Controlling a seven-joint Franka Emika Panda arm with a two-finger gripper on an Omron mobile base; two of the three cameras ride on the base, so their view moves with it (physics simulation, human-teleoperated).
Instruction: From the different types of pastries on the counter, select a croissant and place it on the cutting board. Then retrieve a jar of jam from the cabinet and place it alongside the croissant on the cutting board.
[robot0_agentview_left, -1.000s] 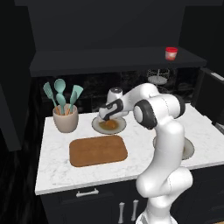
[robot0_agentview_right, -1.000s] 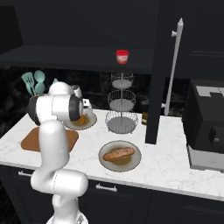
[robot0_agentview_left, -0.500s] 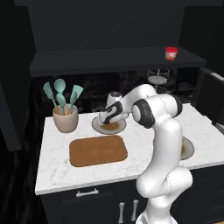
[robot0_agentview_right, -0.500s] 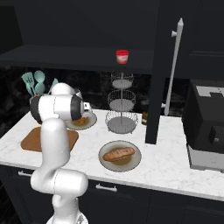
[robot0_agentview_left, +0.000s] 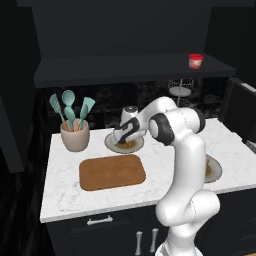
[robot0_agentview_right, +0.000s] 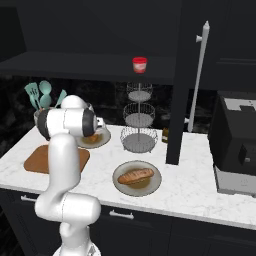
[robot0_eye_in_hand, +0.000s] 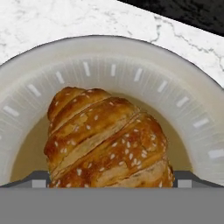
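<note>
The golden-brown croissant (robot0_eye_in_hand: 105, 140) lies on a round grey-rimmed plate (robot0_eye_in_hand: 131, 65) at the back of the white marbled counter (robot0_agentview_left: 65, 195). My gripper (robot0_eye_in_hand: 111, 179) is down over it, open, with one fingertip (robot0_eye_in_hand: 38, 178) on each side of the pastry. From the left base view the gripper (robot0_agentview_left: 122, 138) sits low over that plate (robot0_agentview_left: 111, 143). The brown cutting board (robot0_agentview_left: 112, 171) lies bare just in front of it, also seen as the cutting board (robot0_agentview_right: 36, 161). The red-lidded jar of jam (robot0_agentview_left: 195, 61) stands on the dark cabinet ledge (robot0_agentview_left: 125, 67).
A second plate (robot0_agentview_right: 152, 187) with a reddish-brown bun (robot0_agentview_right: 135, 175) sits at the counter's front. A beige pot of teal utensils (robot0_agentview_left: 74, 135) stands left of the croissant plate. A tiered wire basket (robot0_agentview_right: 138, 125), a small dark bottle (robot0_agentview_right: 165, 135) and a black machine (robot0_agentview_right: 235, 145) stand to the right.
The hand has sunk a little lower over the croissant plate. Its jaws have stayed wide apart, and nothing else has moved.
</note>
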